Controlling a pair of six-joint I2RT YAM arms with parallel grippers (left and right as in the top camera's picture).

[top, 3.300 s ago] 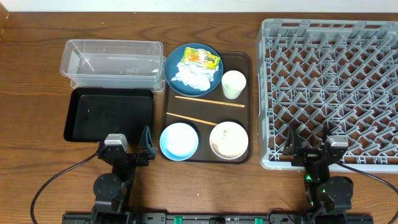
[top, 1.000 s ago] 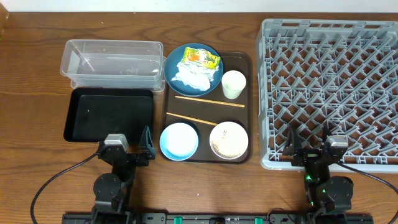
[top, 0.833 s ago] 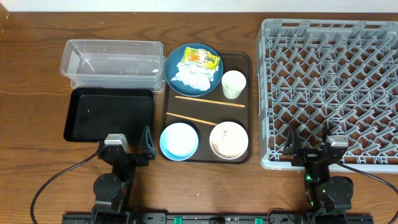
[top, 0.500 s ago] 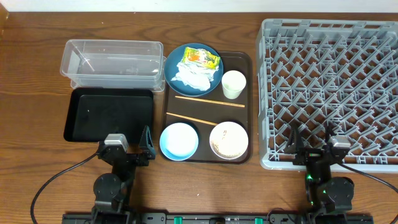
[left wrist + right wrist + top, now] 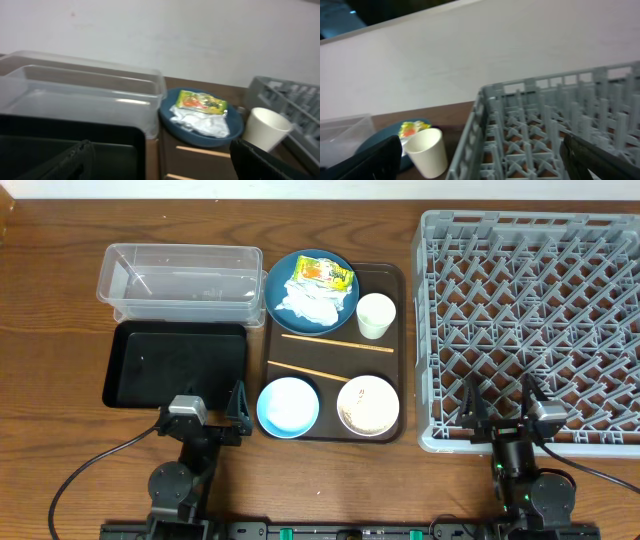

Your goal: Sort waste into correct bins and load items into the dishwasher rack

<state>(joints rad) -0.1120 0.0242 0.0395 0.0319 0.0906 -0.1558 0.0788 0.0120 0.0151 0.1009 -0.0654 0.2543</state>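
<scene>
Hovering high at the near edge of the bench (image 5: 50,300), the left tool (image 5: 210,420) sits just in front of the black tray (image 5: 175,365), its fingers spread wide and holding nothing (its wrist view shows a dark finger (image 5: 70,162) at each lower corner). The right tool (image 5: 498,415) is likewise released and empty, at the near rim of the grey dishwasher rack (image 5: 530,310). Behind the black tray stands the clear tub (image 5: 180,280). Between the bins and the rack lies the brown serving tray (image 5: 330,357). At its far left corner is the dark-blue plate (image 5: 280,275), bearing the crumpled tissue (image 5: 315,302) and the yellow-orange wrapper (image 5: 322,273). The white cup (image 5: 375,315) stands upright just right of the plate. Two chopsticks (image 5: 335,343) lie apart across the middle. Nearest are the light-blue bowl (image 5: 288,405) and the cream bowl (image 5: 368,404), side by side.
</scene>
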